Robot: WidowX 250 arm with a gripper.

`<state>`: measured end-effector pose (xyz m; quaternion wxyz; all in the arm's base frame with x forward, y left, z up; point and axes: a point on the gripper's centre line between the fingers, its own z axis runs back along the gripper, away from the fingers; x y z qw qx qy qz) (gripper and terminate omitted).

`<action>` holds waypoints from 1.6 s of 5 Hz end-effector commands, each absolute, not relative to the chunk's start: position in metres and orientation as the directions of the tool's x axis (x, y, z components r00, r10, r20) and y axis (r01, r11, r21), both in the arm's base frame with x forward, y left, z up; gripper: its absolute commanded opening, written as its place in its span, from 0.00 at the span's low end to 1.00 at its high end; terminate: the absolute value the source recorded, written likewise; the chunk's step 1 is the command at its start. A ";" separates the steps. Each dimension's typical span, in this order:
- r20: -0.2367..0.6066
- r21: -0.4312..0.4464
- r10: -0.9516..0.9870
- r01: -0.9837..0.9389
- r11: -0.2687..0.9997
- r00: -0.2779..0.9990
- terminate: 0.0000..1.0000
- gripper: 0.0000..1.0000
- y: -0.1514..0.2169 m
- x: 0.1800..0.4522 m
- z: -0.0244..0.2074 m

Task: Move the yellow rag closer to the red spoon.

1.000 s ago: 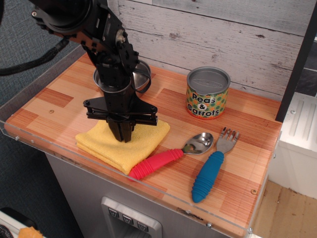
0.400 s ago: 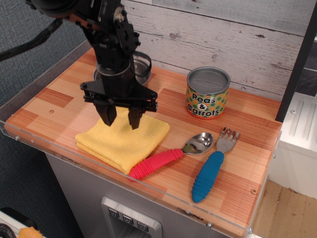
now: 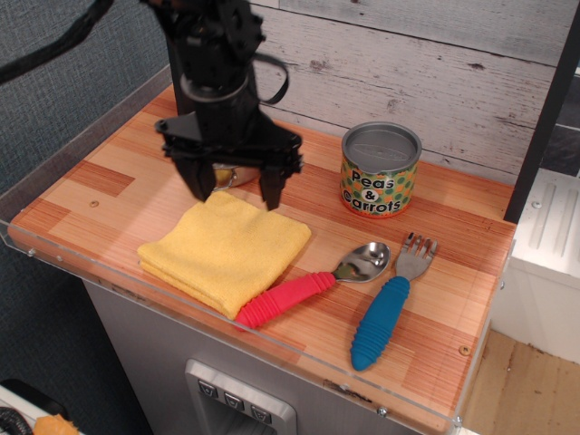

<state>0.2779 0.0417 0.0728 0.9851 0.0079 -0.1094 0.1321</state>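
The yellow rag [image 3: 227,249] lies folded flat on the wooden table, near the front edge. Its right front corner touches the red handle of the red spoon [image 3: 313,285], whose metal bowl points toward the back right. My gripper [image 3: 234,190] hangs above the rag's back edge, raised clear of it, with its two fingers spread wide and nothing between them.
A blue-handled fork [image 3: 390,304] lies just right of the spoon. A "Peas & Carrots" can [image 3: 381,169] stands behind them. A steel pot [image 3: 231,172] is mostly hidden behind my gripper. A clear plastic rim [image 3: 299,349] runs along the table's front edge.
My gripper was shut down on the rag, then opened and rose up and back off it. The rag stays flat beside the spoon.
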 end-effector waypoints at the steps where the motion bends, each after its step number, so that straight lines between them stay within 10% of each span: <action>1: 0.246 -0.018 0.140 -0.140 0.990 0.959 0.00 1.00 0.010 0.284 0.112; 7: 0.219 -0.033 -0.100 0.110 0.993 0.971 0.00 1.00 -0.062 0.256 0.123; 8: 0.219 -0.033 -0.100 0.110 0.993 0.971 1.00 1.00 -0.062 0.256 0.123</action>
